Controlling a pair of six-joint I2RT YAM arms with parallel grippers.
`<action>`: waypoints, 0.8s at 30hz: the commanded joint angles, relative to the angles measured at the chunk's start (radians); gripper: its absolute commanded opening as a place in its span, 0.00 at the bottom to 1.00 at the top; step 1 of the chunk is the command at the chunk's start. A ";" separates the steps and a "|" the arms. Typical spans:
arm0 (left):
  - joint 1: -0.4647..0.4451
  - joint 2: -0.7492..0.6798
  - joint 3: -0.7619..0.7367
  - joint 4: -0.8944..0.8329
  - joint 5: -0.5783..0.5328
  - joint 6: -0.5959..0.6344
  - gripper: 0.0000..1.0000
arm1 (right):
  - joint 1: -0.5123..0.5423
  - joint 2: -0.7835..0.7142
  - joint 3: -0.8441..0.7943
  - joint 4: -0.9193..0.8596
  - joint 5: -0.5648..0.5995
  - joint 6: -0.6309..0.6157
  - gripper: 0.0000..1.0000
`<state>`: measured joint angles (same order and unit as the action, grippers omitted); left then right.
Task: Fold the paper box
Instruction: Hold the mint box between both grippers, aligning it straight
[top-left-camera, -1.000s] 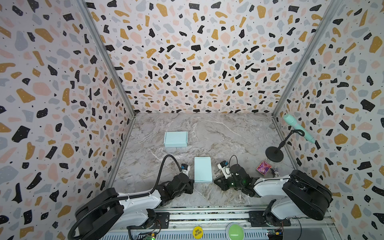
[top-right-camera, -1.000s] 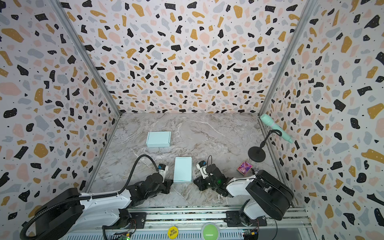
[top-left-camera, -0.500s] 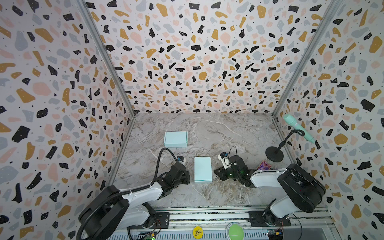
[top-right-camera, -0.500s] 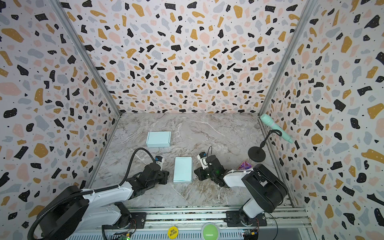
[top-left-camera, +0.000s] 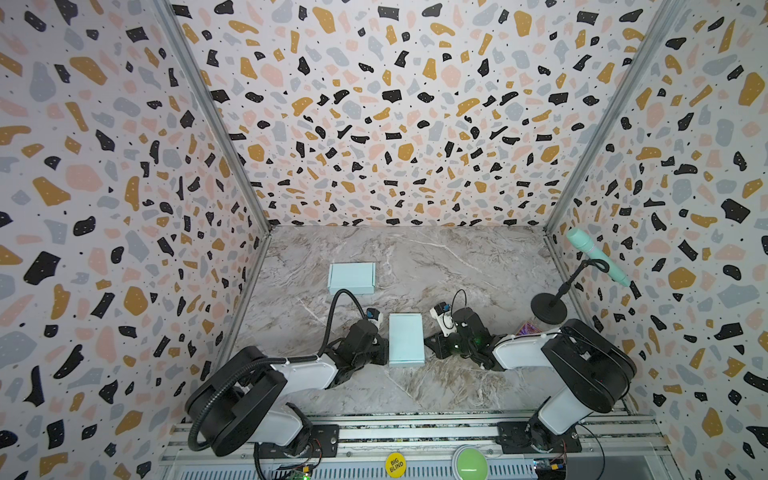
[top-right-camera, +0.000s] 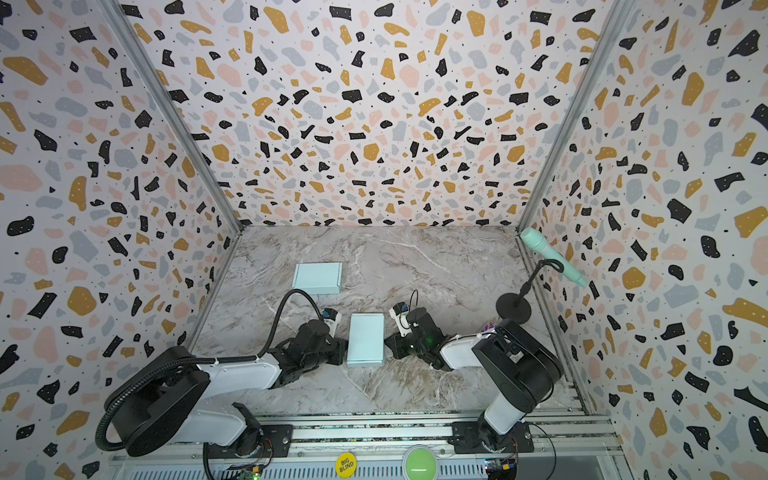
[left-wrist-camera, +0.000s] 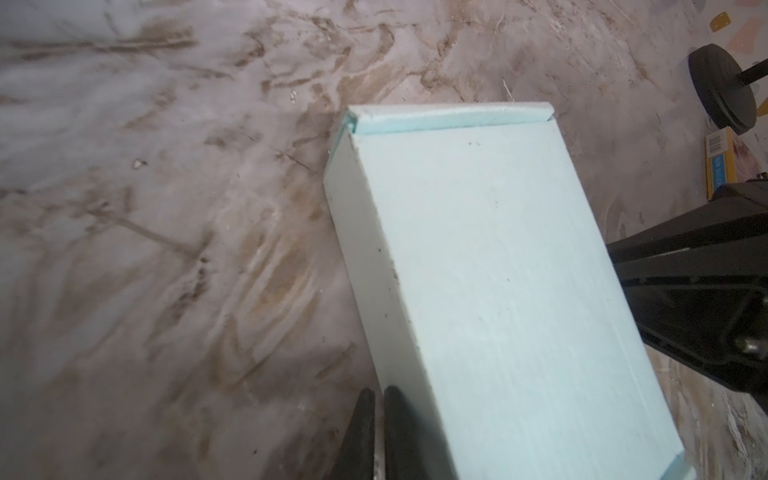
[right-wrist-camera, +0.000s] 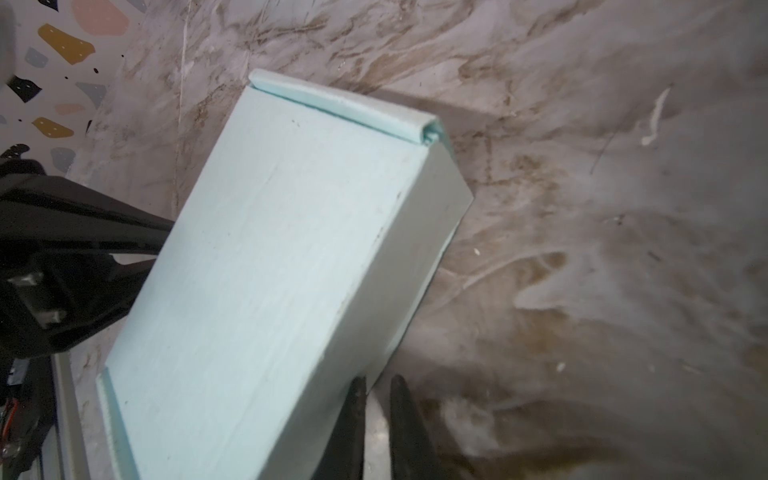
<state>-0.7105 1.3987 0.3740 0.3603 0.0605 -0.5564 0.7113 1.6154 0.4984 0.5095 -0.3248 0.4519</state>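
A pale blue paper box (top-left-camera: 406, 340) (top-right-camera: 365, 340), folded shut, lies flat on the marble tabletop between my two grippers. My left gripper (top-left-camera: 384, 352) (top-right-camera: 344, 353) sits low against the box's left side wall. In the left wrist view its fingertips (left-wrist-camera: 379, 392) are shut and empty, beside the box (left-wrist-camera: 498, 270). My right gripper (top-left-camera: 428, 347) (top-right-camera: 388, 347) sits at the box's right side wall. In the right wrist view its fingertips (right-wrist-camera: 376, 380) are nearly together and empty, with one finger touching the box (right-wrist-camera: 270, 270).
A second folded pale blue box (top-left-camera: 352, 277) (top-right-camera: 318, 277) lies farther back on the left. A black microphone stand (top-left-camera: 548, 308) with a mint microphone (top-left-camera: 594, 257) stands by the right wall. A small colourful packet (top-left-camera: 528, 329) lies near its base.
Both grippers have moved away from the front rail and in toward the box's two long sides. The box has stayed where it was.
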 joint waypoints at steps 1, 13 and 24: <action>0.000 0.008 0.017 0.077 0.052 0.011 0.10 | 0.019 0.002 0.018 0.032 -0.020 0.007 0.15; 0.104 -0.015 0.055 -0.077 0.023 0.063 0.13 | -0.104 -0.030 0.015 -0.024 -0.003 -0.039 0.15; 0.121 0.096 0.171 -0.043 0.041 0.092 0.13 | -0.119 0.087 0.127 0.025 0.005 -0.011 0.15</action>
<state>-0.5926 1.4769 0.5121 0.2939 0.0811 -0.4892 0.5858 1.6806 0.5804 0.5182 -0.3210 0.4335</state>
